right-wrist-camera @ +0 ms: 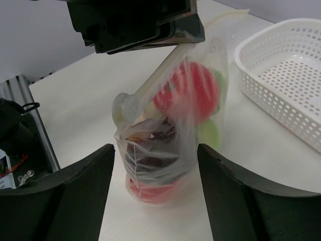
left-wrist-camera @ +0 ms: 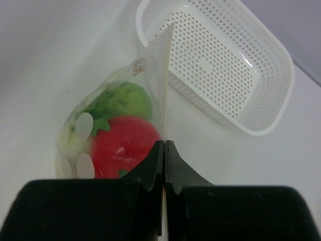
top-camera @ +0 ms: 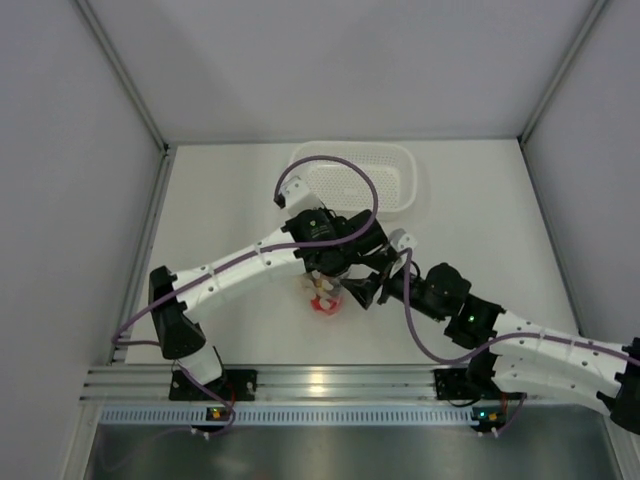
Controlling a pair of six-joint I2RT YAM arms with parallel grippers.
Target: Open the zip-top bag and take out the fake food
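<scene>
one white table [top-camera: 480,220] lies under everything. the white basket [top-camera: 352,180] sits at 12 o'clock from the zip-top bag [right-wrist-camera: 170,130], near it but not touching. the bag hangs upright with its bottom off the table. its top edge is pinched in the left gripper [left-wrist-camera: 164,150], whose jaws are pressed together on the plastic. the right gripper [right-wrist-camera: 155,150], reaching in from 4 o'clock, is spread wide with a finger on either side of the bag; i cannot tell if they touch it. the fake food [left-wrist-camera: 125,145], red, green and dark pieces, is inside the bag.

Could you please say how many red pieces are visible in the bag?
2: a red ball high in the zip-top bag, a red piece at its bottom; others may be hidden.
</scene>
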